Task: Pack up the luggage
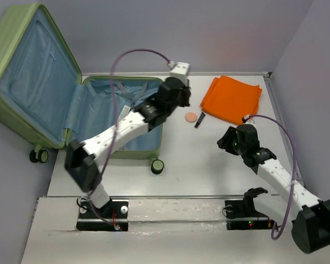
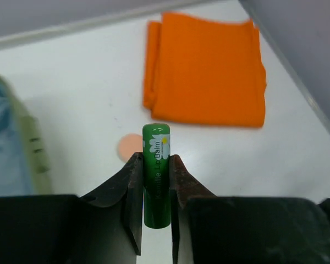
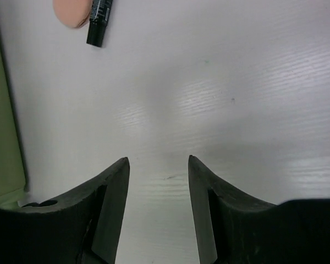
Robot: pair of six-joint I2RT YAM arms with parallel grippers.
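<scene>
Fingers of right gripper [image 3: 158, 160] low in right wrist view, spread wide over glossy white table [image 3: 236, 99]. Left gripper [image 2: 156, 158] clenched on green lip balm [image 2: 156, 181], upright tube, daisy label reading "Lip Balm". Just past it, round peach pad [image 2: 129, 147] beside small black tube [image 3: 99, 22]. Folded orange cloth [image 2: 206, 71] upper right. Luggage [image 1: 33, 82] upper left of top view, lying open, ribbed olive shell, pale blue lining.

The olive-green luggage [image 1: 38, 77] lies open at left, lid raised, blue lining showing.
</scene>
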